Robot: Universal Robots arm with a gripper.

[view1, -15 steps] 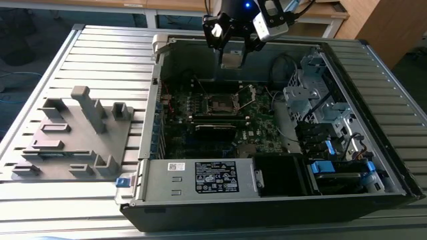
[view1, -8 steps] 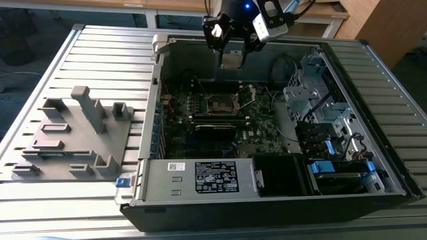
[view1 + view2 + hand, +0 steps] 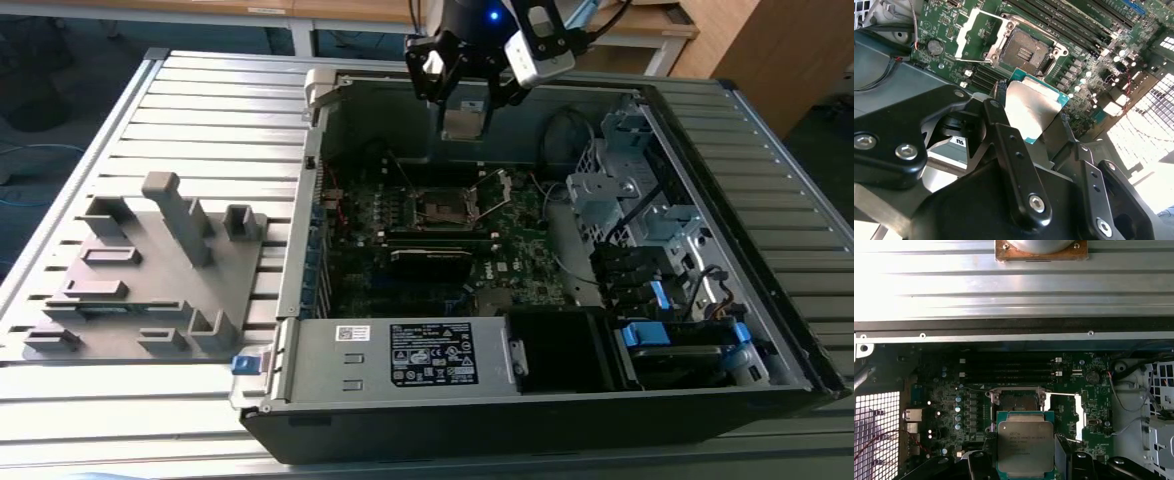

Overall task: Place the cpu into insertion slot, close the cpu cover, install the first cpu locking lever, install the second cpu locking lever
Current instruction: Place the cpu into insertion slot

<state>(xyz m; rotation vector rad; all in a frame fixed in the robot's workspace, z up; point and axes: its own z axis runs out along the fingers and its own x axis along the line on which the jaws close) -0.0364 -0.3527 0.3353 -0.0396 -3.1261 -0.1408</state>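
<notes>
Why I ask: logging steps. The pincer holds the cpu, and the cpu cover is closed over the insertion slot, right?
No: the pincer holds the cpu, but the cpu cover stands open beside the bare insertion slot, as the second wrist view shows.

The cpu (image 3: 1031, 107), a flat square chip with a dull silver top and green edge, hung in the air, apart from the insertion slot (image 3: 1024, 50). That black socket lay bare. The cpu cover (image 3: 979, 35), a shiny frame, stood swung open beside it.
</notes>
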